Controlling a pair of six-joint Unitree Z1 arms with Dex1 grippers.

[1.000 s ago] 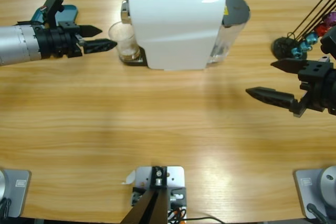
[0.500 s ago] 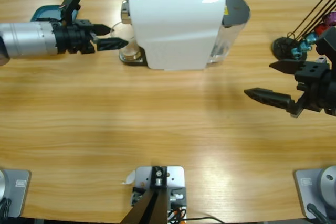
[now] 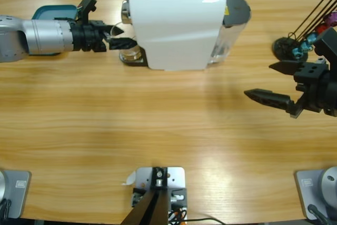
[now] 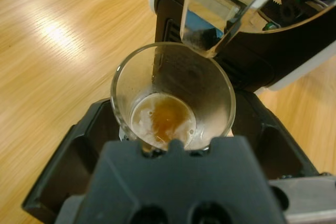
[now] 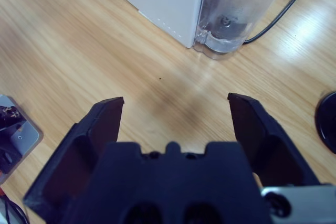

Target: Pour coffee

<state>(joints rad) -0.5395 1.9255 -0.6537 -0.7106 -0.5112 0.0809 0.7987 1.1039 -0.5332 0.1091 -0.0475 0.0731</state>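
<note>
Glass [image 4: 173, 98] between left gripper's [image 3: 120, 39] jaws

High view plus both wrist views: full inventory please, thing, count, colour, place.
coffee machine: 1, white, back middle of the table
water tank: 1, clear with dark lid, on the machine's side toward the right arm
glass: 1, clear, on the machine's tray under the spout
coffee: shallow brown layer in the glass
teal container: 1, behind the left arm
black stand with thin rods: 1, far right
table: 1, wooden
left gripper: fingers either side of the glass
right gripper: open, over bare table
</note>
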